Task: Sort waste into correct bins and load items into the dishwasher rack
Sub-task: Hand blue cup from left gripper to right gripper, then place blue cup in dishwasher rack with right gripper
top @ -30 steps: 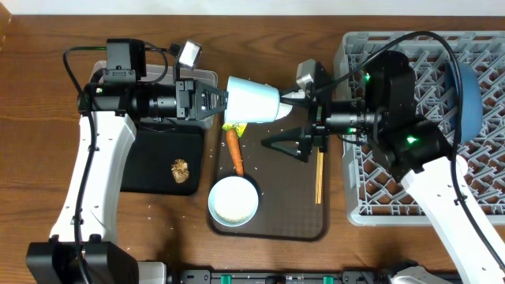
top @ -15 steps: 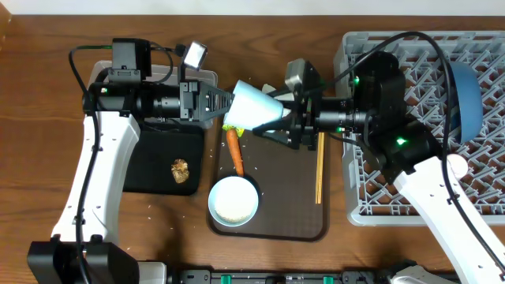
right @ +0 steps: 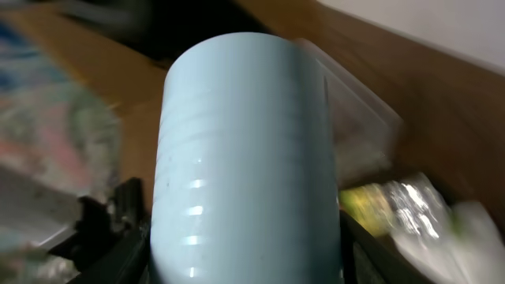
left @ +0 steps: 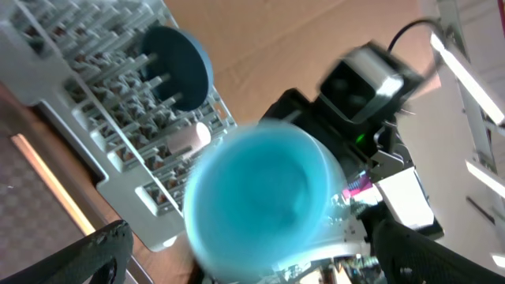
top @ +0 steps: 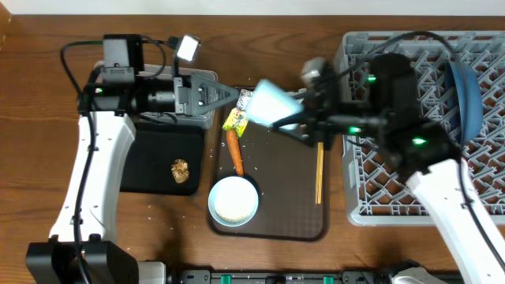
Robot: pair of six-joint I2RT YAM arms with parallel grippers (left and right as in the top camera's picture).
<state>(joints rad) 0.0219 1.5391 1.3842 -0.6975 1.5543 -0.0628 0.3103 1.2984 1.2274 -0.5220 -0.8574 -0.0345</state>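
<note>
Light blue cup (top: 273, 106) now clear of left end effector (top: 224, 94), farther right.

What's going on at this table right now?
Two robot arms are clearing up after a meal. The right gripper holds a light blue cup in its jaws above the brown tray. The left gripper is open and empty nearby. A dark blue plate stands in the dishwasher rack. A carrot, chopsticks and a white bowl wait on the tray.
</note>
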